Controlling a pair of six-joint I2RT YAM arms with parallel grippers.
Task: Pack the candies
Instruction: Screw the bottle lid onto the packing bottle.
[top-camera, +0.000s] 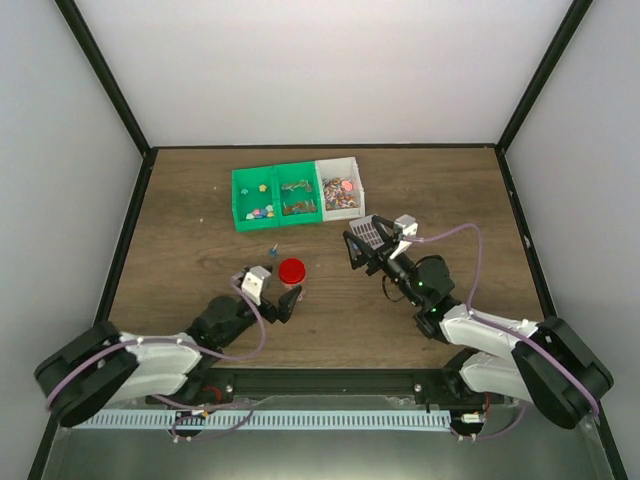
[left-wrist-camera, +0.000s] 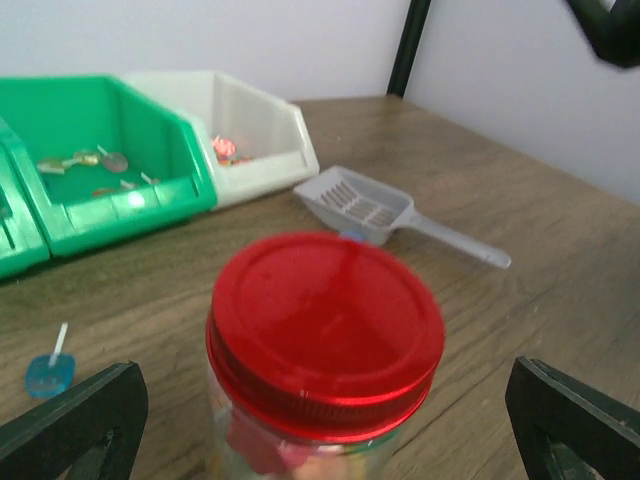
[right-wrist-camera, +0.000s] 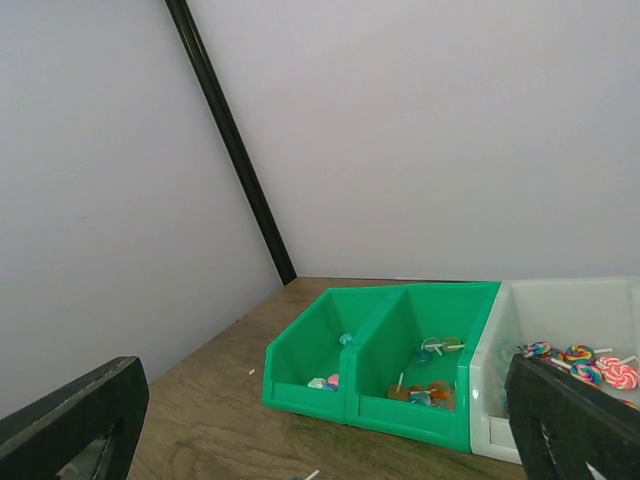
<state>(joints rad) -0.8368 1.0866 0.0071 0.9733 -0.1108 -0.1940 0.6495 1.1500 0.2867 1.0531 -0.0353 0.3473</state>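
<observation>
The left claw (left-wrist-camera: 322, 420) and right claw (right-wrist-camera: 320, 425) both gaped wide — the left, flanking the jar (left-wrist-camera: 300, 455), would probably have done best closing squarely below its red lid (left-wrist-camera: 325, 325).

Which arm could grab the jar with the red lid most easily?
Left. The left gripper is open right at the jar, jaws either side of it in the wrist view. The right gripper is farther off, by the grey scoop, facing the bins.
</observation>
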